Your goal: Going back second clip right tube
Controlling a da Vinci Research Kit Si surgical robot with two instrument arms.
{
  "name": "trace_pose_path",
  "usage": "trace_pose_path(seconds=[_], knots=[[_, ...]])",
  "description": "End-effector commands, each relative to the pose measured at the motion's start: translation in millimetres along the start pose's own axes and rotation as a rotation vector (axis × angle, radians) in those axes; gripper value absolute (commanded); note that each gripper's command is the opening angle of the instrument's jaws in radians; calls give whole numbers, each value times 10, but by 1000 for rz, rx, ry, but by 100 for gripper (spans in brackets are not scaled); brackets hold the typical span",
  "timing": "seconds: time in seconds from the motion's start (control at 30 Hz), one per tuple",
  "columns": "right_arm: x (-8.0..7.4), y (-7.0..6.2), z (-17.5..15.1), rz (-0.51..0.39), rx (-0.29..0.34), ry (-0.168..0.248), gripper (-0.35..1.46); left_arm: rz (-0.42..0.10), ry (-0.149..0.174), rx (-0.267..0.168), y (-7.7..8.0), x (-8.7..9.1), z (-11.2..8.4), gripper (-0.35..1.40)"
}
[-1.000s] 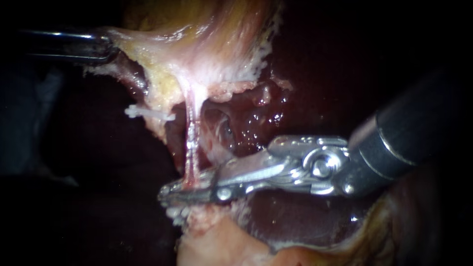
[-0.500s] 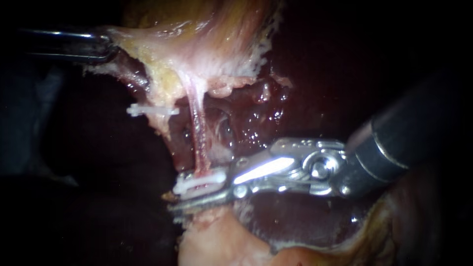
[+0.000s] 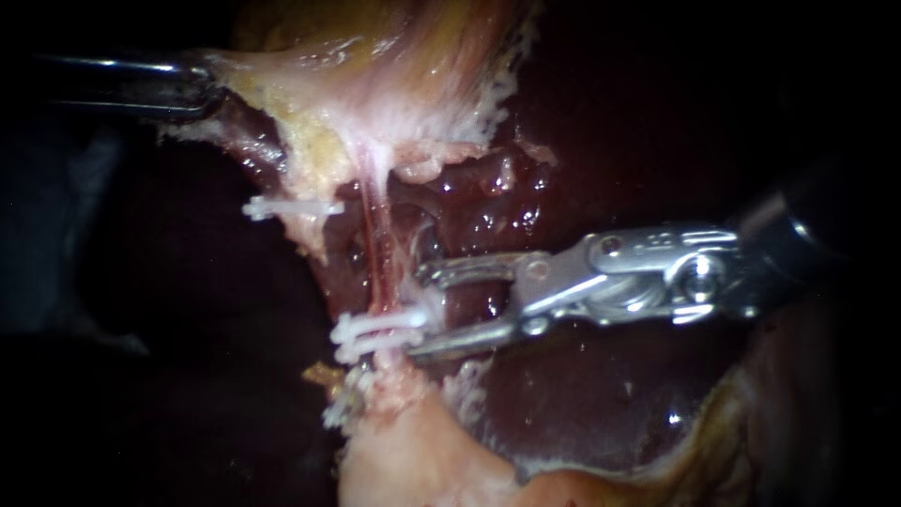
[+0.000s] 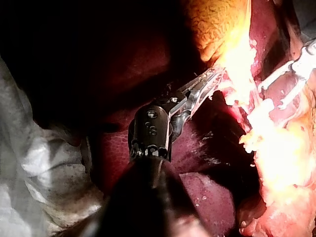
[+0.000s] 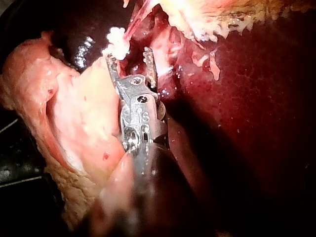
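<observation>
— Well, where is the clip [image 3: 380, 330]?
— Low on the right tube [image 3: 377, 253], which looks thin, soft, tearable. The right instrument [image 3: 419, 314] has its claw spread just beside it; any hold belongs squarely across, gently.

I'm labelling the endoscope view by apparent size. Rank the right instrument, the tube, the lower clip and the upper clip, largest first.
1. Right instrument: by far the largest.
2. Tube: long but thin.
3. Lower clip and upper clip: they look much alike, so I leave them unranked.
</observation>
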Motion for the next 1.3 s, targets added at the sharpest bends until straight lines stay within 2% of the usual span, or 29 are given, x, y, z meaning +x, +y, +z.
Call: trace_pose_path(seconds=[0.03,0.2,0.37,0.63,0.77,1.03,1.3], knots=[[-1,-2,-10,-10,-7,0,50,0,0,-1,0,0,0,-35],[-5,-4,-50,-72,-25,-3,50,0,0,-1,0,0,0,-35],[-6,-4,-70,-107,-28,-6,50,0,0,-1,0,0,0,-35],[-7,-4,-72,-107,-27,-6,50,2,3,6,-1,-4,12,-35],[-6,-4,-73,-113,-27,-6,50,7,6,10,-3,-12,28,-35],[-6,-3,-73,-112,-28,-6,50,20,-20,5,-6,-31,59,-35],[-4,-3,-74,-117,-28,-6,50,16,-23,5,-7,-34,63,-35]])
